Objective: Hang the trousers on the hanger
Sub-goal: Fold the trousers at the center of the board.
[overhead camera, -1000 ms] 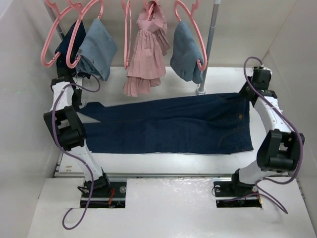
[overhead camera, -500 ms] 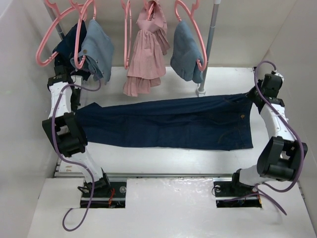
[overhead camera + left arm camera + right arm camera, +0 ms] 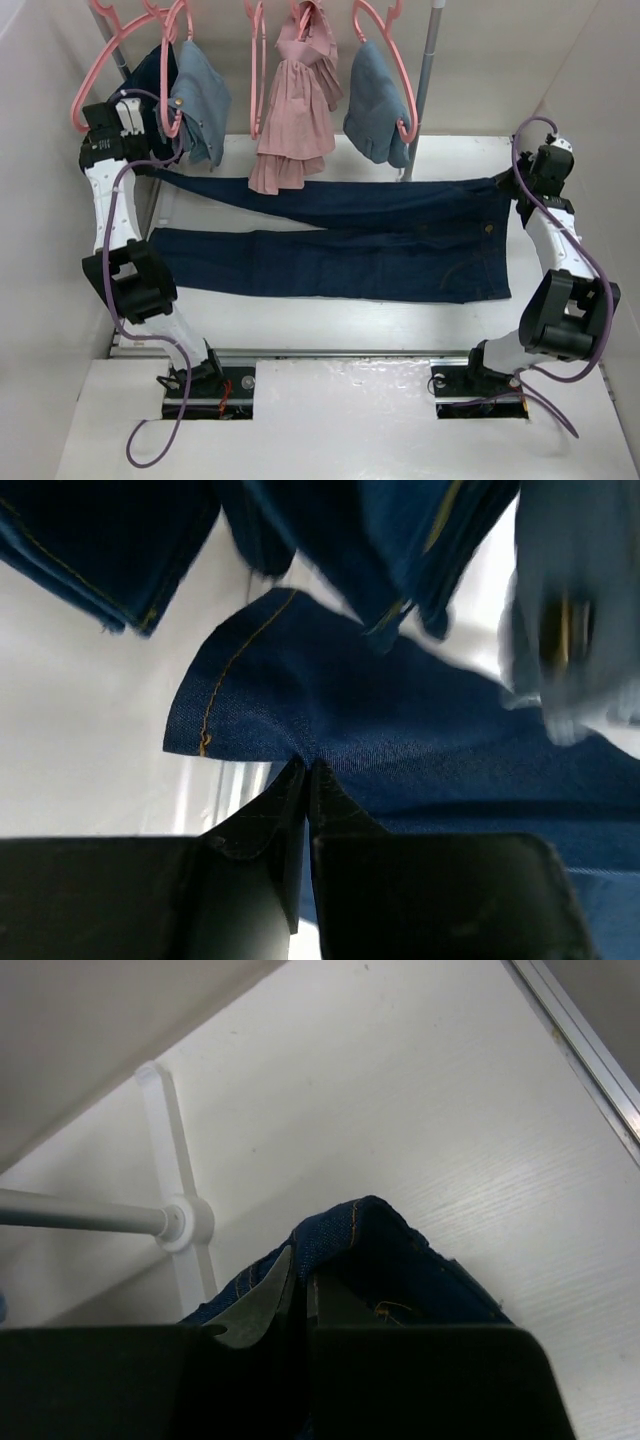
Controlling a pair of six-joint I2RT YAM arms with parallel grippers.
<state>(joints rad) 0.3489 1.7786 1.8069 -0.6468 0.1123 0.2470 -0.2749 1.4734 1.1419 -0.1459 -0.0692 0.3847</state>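
Note:
The dark navy trousers lie across the white table, waist to the right. My left gripper is shut on the hem end of the far leg and holds it raised at the back left. That leg slants away from the other one. In the left wrist view my gripper pinches the cloth beside yellow stitching. My right gripper is shut on the waistband corner; the right wrist view shows the gripper with the cloth humped over it. Several pink hangers hang on the rail; the leftmost hanger is just above my left gripper.
A dark navy garment and light blue denim hang at the left. A pink dress hangs in the middle and more denim at the right. The rack pole stands on a white base near my right gripper.
My left gripper has risen and moved back towards the rail, pulling one trouser leg up and apart from the other. My right gripper stayed nearly in place with the waistband.

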